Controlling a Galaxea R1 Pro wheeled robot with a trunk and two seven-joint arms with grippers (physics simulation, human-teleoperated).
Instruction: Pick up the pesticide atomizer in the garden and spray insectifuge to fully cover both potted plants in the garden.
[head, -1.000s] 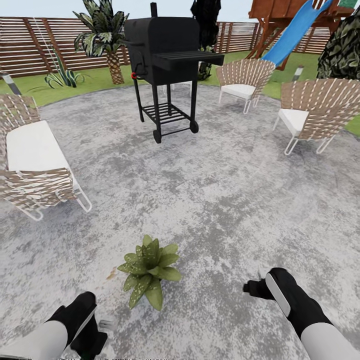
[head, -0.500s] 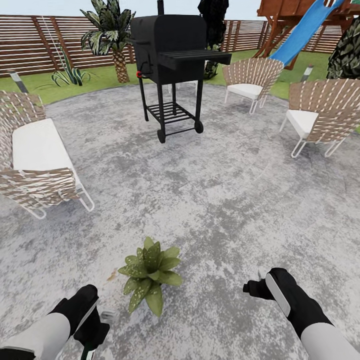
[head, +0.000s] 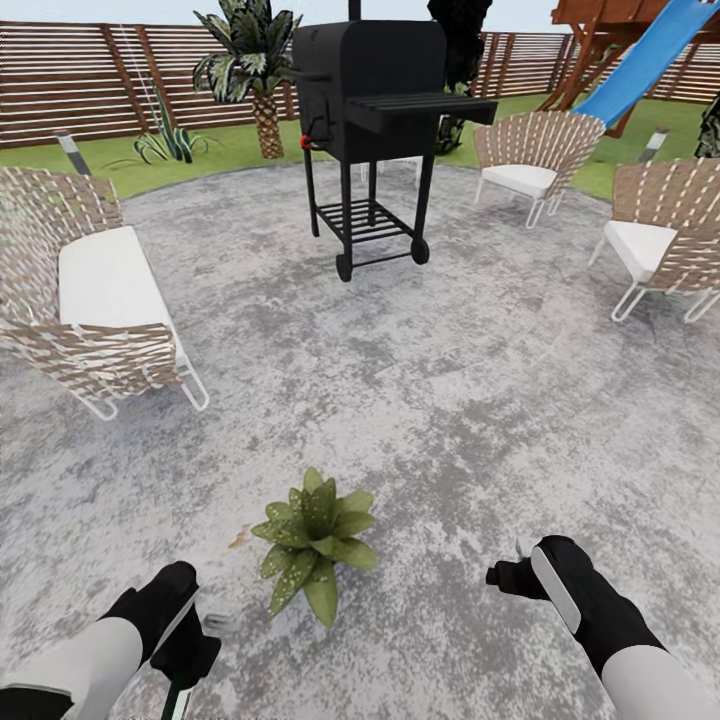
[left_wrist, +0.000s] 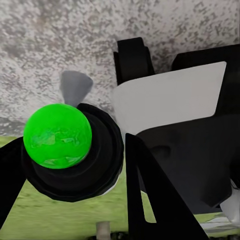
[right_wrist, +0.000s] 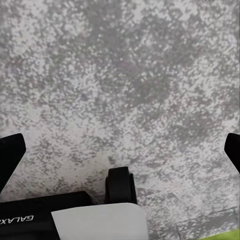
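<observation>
My left fingers (left_wrist: 145, 195) are closed narrow around the slim dark green pesticide atomizer with its black trigger top (left_wrist: 57, 135). I see it almost end-on from the wrist: a bright green dome, a black collar, and a small grey nozzle cone jutting off one side.

In the head view a sliver of green body runs down below my grip, so I judge the long axis roughly upright. The nozzle points out from my fingers toward the speckled green rosette of the potted plant (head: 315, 545), which sits near, ahead and inward of them (its pot is hidden under the leaves).

The bottle should be light and stiff, but smooth plastic that could twist in a loose pinch. The collar just under the trigger seems the sound place to hold, leaving the trigger free.

My right fingers (right_wrist: 10, 150) are spread wide and empty, well apart from the plant on its other side, over the mottled grey stone patio (right_wrist: 120, 75).
</observation>
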